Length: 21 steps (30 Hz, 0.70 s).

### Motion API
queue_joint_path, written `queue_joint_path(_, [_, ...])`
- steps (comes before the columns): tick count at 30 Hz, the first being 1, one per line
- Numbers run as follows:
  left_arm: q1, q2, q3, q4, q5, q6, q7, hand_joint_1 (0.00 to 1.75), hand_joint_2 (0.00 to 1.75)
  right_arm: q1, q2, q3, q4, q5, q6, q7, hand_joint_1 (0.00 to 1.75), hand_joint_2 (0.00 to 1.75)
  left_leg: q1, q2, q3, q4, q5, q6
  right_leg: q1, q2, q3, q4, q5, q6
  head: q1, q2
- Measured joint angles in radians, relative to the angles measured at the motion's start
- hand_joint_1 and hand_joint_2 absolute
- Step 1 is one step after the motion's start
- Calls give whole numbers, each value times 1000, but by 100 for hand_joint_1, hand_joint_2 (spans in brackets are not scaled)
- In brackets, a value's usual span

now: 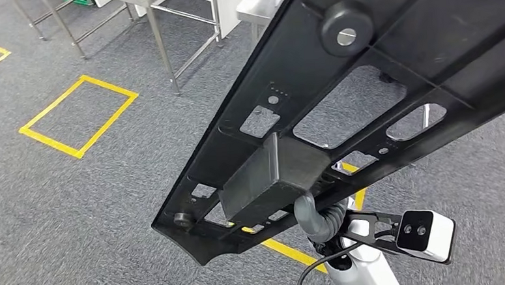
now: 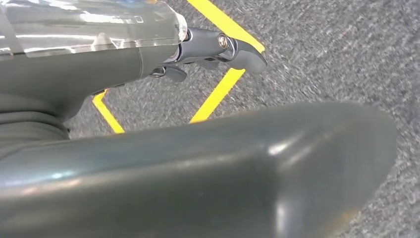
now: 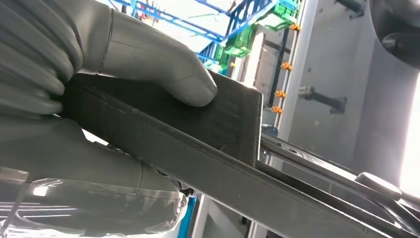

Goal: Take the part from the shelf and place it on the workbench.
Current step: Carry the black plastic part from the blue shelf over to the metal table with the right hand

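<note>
Long black perforated plastic panel (image 1: 364, 91) clamped by right hand (image 3: 99, 99) | left hand (image 2: 198, 54) open and empty | grey carpet (image 1: 77, 204) below

One long black part (image 1: 364, 91), reaching from 7 o'clock to 2 o'clock in the head view. One grey block (image 1: 271, 177) on its underside. One round black knob (image 1: 346, 28) at 1 o'clock. One yellow floor rectangle (image 1: 79, 115) at 9 o'clock. One white wrist camera (image 1: 427, 234) at 5 o'clock.
</note>
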Motion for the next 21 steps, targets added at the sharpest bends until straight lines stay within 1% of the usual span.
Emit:
queue_joint_path(1, [-1,0,0,0,0,0,0,0,0,-1,-1,2,0,-1,0,0,175,175,2,-21,-8,24,-16,-5,-3,11,2,-3,1,-6,0,0])
queue_joint_path(2, [-1,0,1,0,0,0,0,0,0,-2,-1,4,0,-2,0,0,175,175,5,-49,-29,69,-42,-8,-5,21,5,-5,2,-11,0,0])
queue_joint_path(3, [1,0,1,0,0,0,0,0,0,-3,-1,6,0,-2,0,0,175,175,6,-75,-59,133,-73,-10,-5,32,6,-5,2,-14,0,0])
queue_joint_path(4, [4,0,2,0,0,0,0,0,0,-3,-1,7,0,-2,0,0,175,175,6,-86,-98,206,-102,-12,-4,44,6,-5,2,-17,0,0])
queue_joint_path(5, [7,0,2,0,0,1,0,0,0,-1,-2,8,1,-3,1,0,175,175,6,-91,-132,265,-119,-12,-2,58,7,-5,1,-18,0,0])
queue_joint_path(6, [8,1,2,0,0,1,0,0,0,0,-2,8,2,-3,1,0,175,175,6,-92,-151,290,-114,-12,-1,73,8,-4,1,-18,0,0])
queue_joint_path(7, [9,1,2,0,0,1,-1,0,0,0,-2,8,2,-3,1,0,175,175,6,-94,-152,274,-89,-9,0,88,11,-4,0,-18,0,0])
queue_joint_path(8, [9,1,2,0,0,1,-1,0,0,0,-2,8,3,-3,1,0,175,175,6,-102,-133,218,-47,-5,1,102,14,-3,-1,-17,0,0])
queue_joint_path(9, [9,2,3,0,0,1,-1,0,0,0,-2,8,3,-3,1,0,175,175,6,-122,-104,142,-4,0,0,115,17,-3,-2,-15,0,0])
queue_joint_path(10, [9,3,3,0,-1,1,-2,0,0,0,-2,8,3,-3,1,0,175,175,7,-146,-77,75,25,5,1,127,18,-2,-4,-12,0,0])
queue_joint_path(11, [9,3,3,0,-1,1,-2,0,0,-1,-2,9,4,-3,1,0,175,175,7,-164,-57,29,40,10,-1,138,16,0,-4,-8,0,0])
queue_joint_path(12, [8,4,3,0,-1,1,-2,0,0,0,-2,9,4,-3,1,0,175,175,5,-176,-48,7,42,14,-3,149,12,0,-4,-2,0,0])
queue_joint_path(13, [7,4,3,0,0,1,-2,0,0,0,-2,9,4,-3,1,0,175,175,3,-171,-45,2,40,17,-5,160,9,0,-3,5,0,0])
queue_joint_path(14, [6,4,3,0,0,1,-2,0,0,0,-3,9,4,-3,1,0,175,175,3,-160,-43,-1,42,22,-6,170,7,-2,-1,13,0,0])
queue_joint_path(15, [4,3,3,0,1,1,-2,0,0,1,-4,9,4,-4,1,0,175,175,5,-149,-39,-6,44,28,-5,162,5,1,-4,20,0,0])
queue_joint_path(16, [2,3,3,0,1,1,-4,0,0,0,-4,9,3,-4,2,0,175,175,7,-137,-35,-12,47,34,-3,141,-2,16,-15,25,0,0])
queue_joint_path(17, [2,2,3,-1,1,0,-5,0,0,-1,-5,10,3,-4,3,0,175,175,10,-123,-32,-17,49,39,-2,110,-18,52,-36,30,0,0])
queue_joint_path(18, [3,3,3,-1,1,-1,-7,0,0,-1,-6,10,3,-4,4,0,175,175,9,-110,-30,-19,49,43,-4,75,-46,109,-67,34,0,0])
queue_joint_path(19, [5,3,4,-1,1,-2,-8,0,0,-1,-7,10,3,-3,6,0,175,175,8,-97,-29,-19,47,46,-7,55,-83,180,-99,38,0,0])
queue_joint_path(20, [7,3,4,-1,1,-2,-9,0,0,2,-8,11,3,-1,8,0,175,175,7,-83,-29,-19,46,46,-11,44,-120,247,-122,43,0,0])
queue_joint_path(21, [8,3,4,-1,2,-3,-10,0,0,5,-9,12,3,3,11,0,175,175,7,-69,-28,-19,44,46,-15,39,-143,287,-129,47,0,0])
